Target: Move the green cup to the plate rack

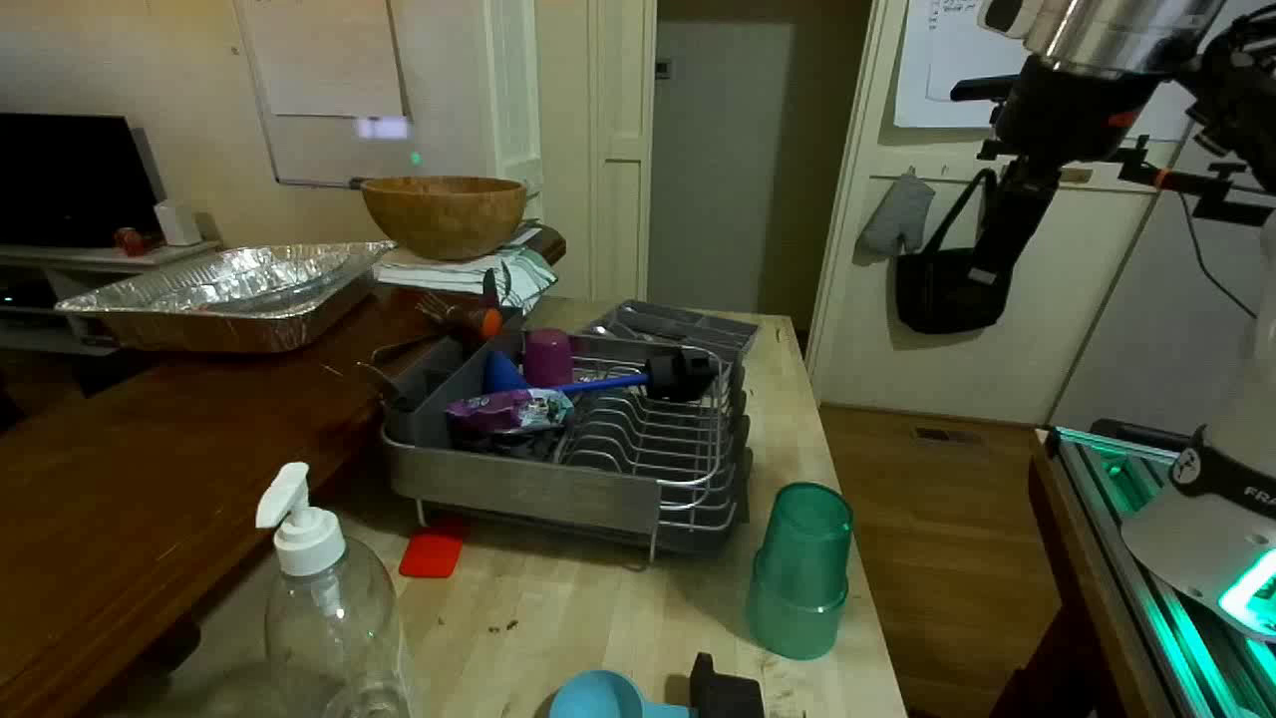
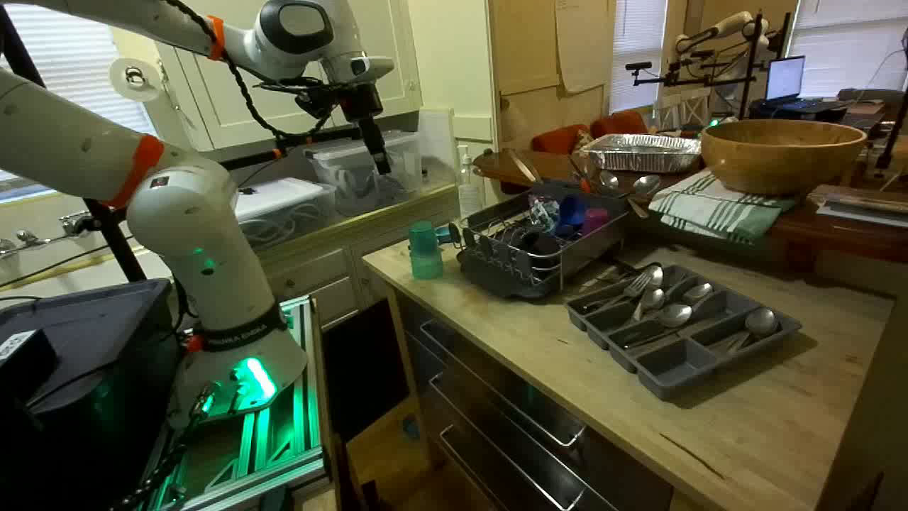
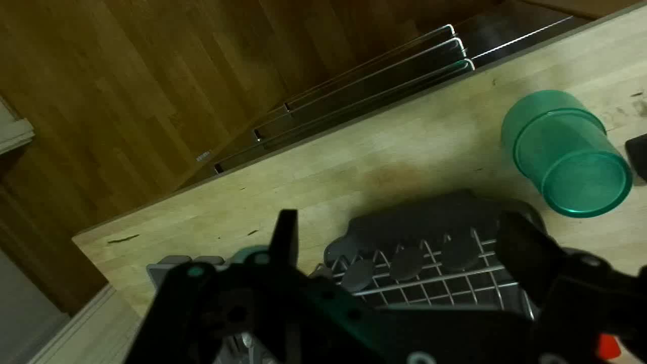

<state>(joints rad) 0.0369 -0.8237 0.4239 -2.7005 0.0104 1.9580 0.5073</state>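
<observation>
The green cup [image 1: 802,573], a translucent teal tumbler with a ring round its middle, stands narrower end up on the wooden counter near its edge. It also shows in an exterior view [image 2: 425,250] and at the right of the wrist view [image 3: 566,151]. The plate rack [image 1: 568,489], dark with metal wires, stands beside the cup, apart from it; it also shows in an exterior view [image 2: 511,273] and the wrist view [image 3: 434,273]. My gripper [image 1: 992,271] is high above the counter, away from the cup. Its fingers are wide apart and empty in the wrist view [image 3: 399,227].
The rack holds a purple cup [image 1: 548,357], a blue-handled brush [image 1: 618,381] and a purple packet [image 1: 508,411]. A pump bottle [image 1: 334,618], blue scoop [image 1: 598,696] and red item [image 1: 434,553] are near it. A cutlery tray [image 2: 681,319] lies beyond the rack.
</observation>
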